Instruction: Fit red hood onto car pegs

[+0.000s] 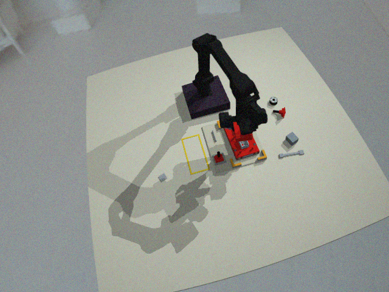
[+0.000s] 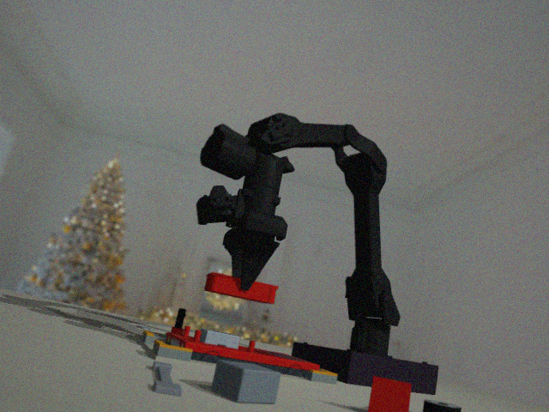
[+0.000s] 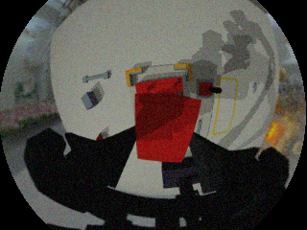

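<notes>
My gripper (image 2: 245, 283) (image 3: 163, 130) is shut on the red hood (image 2: 230, 286) (image 3: 163, 129) (image 1: 237, 133) and holds it level in the air. The hood hangs a clear gap above the red car chassis (image 2: 266, 355) (image 1: 251, 151) (image 3: 159, 83), roughly over it. The chassis sits in the jig with orange corners (image 1: 262, 154) (image 2: 165, 344). The grey engine block (image 2: 219, 338) (image 1: 244, 144) sits on the deck, and short red pegs (image 2: 251, 345) stick up around it. In the top view the arm hides my fingers.
A grey cube (image 1: 292, 137) (image 2: 245, 380), a grey axle (image 1: 291, 154), a wheel (image 1: 273, 100) and a small red part (image 1: 281, 111) lie right of the jig. A yellow outline (image 1: 186, 156), a red block with a black stick (image 1: 219, 157) and a small grey block (image 1: 161, 177) lie left. The arm's base (image 1: 205, 95) stands behind.
</notes>
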Controlling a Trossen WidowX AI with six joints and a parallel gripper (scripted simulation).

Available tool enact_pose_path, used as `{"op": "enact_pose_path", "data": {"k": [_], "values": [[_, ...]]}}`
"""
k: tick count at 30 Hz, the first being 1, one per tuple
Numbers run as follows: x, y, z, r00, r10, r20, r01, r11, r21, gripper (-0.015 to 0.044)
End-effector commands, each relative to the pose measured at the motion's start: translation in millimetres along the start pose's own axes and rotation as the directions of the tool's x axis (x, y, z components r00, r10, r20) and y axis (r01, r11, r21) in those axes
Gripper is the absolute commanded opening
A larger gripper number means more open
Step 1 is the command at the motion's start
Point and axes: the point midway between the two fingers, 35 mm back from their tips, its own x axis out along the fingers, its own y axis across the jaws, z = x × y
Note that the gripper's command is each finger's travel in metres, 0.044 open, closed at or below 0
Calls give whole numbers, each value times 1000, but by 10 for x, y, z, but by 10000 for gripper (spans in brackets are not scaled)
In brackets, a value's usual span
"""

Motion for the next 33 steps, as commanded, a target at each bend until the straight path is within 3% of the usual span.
{"op": "enact_pose_path", "data": {"k": [1, 13, 24, 33], "values": [[-28, 22, 92, 1000, 7, 9, -5, 991, -132, 0], [-4, 24, 124, 1000, 7, 9, -5, 979, -205, 0], [445, 29, 139, 1000, 7, 10, -4, 979, -205, 0], [475, 28, 141, 1000, 7, 10, -4, 979, -205, 0]]}}
